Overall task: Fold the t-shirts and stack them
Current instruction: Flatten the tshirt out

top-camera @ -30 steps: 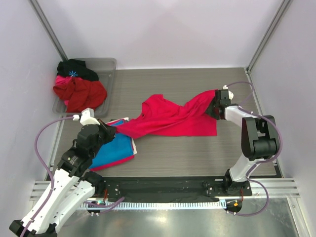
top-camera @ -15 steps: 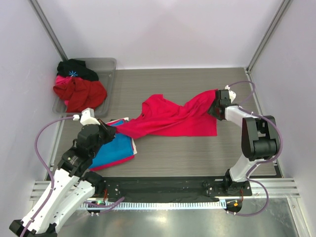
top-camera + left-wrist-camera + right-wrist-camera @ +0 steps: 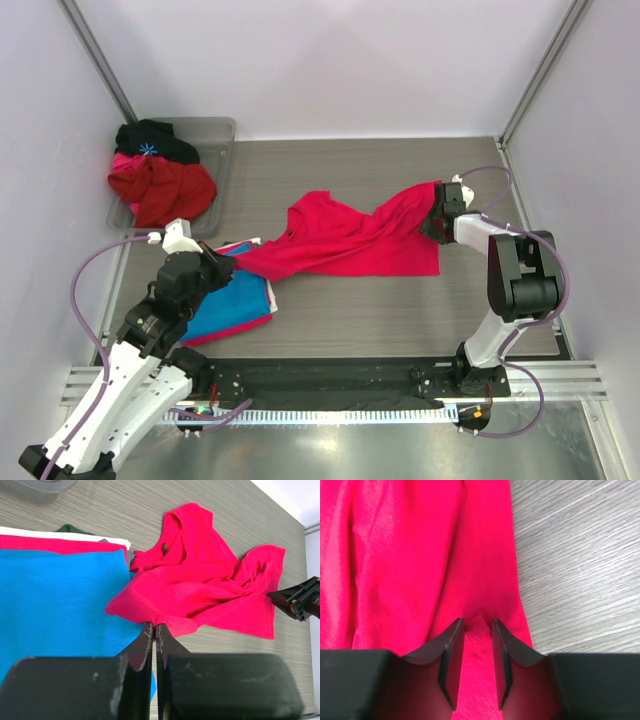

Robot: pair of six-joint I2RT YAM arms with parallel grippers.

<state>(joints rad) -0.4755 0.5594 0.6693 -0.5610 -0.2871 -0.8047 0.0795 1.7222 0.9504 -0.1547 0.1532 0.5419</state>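
The bright crimson-pink t-shirt (image 3: 350,240) lies twisted and stretched across the table's middle; it also shows in the left wrist view (image 3: 200,585) and the right wrist view (image 3: 420,555). My left gripper (image 3: 228,268) is shut on its left edge (image 3: 152,617), above the back right part of the folded stack. My right gripper (image 3: 437,213) is still closing on its right hem, with bunched cloth between the fingers (image 3: 502,650). The folded bright blue t-shirt (image 3: 228,298) lies at the front left on the pink-red t-shirt (image 3: 215,335), whose edge shows in the left wrist view (image 3: 60,544) beside the blue (image 3: 50,605).
A clear plastic bin (image 3: 215,130) at the back left holds a heap of red and black clothes (image 3: 160,185). White and dark green edges (image 3: 75,530) peek from under the stack. Metal frame posts stand at the back corners.
My right gripper closed slightly further on the hem. The left arm and the shirts have not visibly moved.
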